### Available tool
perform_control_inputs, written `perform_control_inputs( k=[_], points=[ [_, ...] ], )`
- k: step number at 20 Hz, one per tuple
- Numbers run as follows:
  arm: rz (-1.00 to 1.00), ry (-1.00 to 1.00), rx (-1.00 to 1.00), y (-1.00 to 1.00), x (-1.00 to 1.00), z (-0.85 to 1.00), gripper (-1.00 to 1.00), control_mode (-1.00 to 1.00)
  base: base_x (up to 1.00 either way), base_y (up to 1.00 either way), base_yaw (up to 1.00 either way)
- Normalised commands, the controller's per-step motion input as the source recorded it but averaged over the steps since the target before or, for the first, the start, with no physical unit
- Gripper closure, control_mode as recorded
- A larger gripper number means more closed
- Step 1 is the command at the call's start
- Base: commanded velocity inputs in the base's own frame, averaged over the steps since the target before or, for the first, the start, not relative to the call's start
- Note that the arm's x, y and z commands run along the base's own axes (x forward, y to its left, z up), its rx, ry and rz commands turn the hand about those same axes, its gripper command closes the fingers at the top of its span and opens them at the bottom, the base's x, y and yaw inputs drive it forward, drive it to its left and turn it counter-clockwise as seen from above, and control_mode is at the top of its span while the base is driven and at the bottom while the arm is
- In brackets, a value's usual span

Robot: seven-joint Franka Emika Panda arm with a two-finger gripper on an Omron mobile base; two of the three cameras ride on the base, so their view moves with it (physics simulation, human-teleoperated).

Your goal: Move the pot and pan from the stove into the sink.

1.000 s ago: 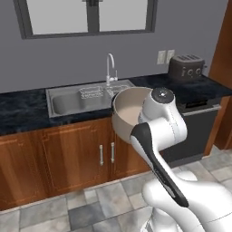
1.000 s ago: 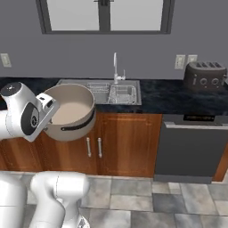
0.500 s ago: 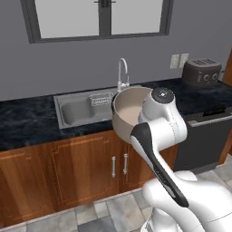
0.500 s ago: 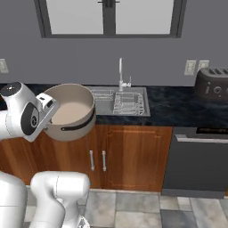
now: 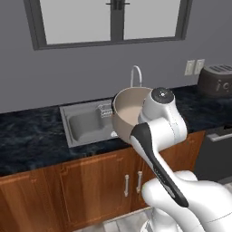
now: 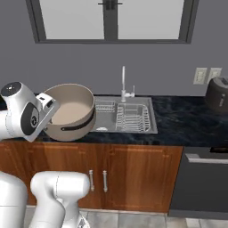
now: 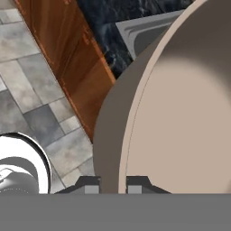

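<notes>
Room: a kitchen wall with a window, a dark marbled counter (image 6: 187, 118) across the middle of both base views, wooden cabinets (image 6: 138, 178) below it.
Pot: the pot (image 6: 71, 111) hangs in the air, tipped so its pale inside faces the cameras, at left centre of the right base view and dead centre of the left base view (image 5: 129, 113); it sits out over the counter's front edge, not yet above the basin.
Grip: the gripper (image 7: 113, 184) is clamped on the pot's rim, one finger on each side of the wall, at the bottom of the hand view.
Sink: the sink (image 6: 149, 116) lies just right of the pot in the right base view, with a wire rack (image 6: 131, 118) in its right half and the faucet (image 6: 124, 84) behind.
Doing it well: I'd carry the pot over the basin's free left half, level it, keep it off the faucet and the rack, and lower it before letting go.
Risk: a rim pinch on a big pot may let it swing.
</notes>
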Motion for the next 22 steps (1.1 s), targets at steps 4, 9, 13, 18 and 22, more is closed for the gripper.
perform_control_inputs(
  k=[4, 9, 13, 18, 22],
  points=[
    [0.0, 0.0, 0.0, 0.0, 0.0, 0.0, 1.0, 1.0, 0.63, 0.37, -0.03],
    [0.0, 0.0, 0.0, 0.0, 0.0, 0.0, 1.0, 1.0, 0.59, 0.37, -0.04],
    [0.0, 0.0, 0.0, 0.0, 0.0, 0.0, 1.0, 1.0, 0.56, 0.39, -0.04],
    [0.0, 0.0, 0.0, 0.0, 0.0, 0.0, 1.0, 1.0, 0.11, 0.09, -0.02],
    [0.0, 0.0, 0.0, 0.0, 0.0, 0.0, 1.0, -1.0, 0.0, 0.0, 0.0]
  ],
)
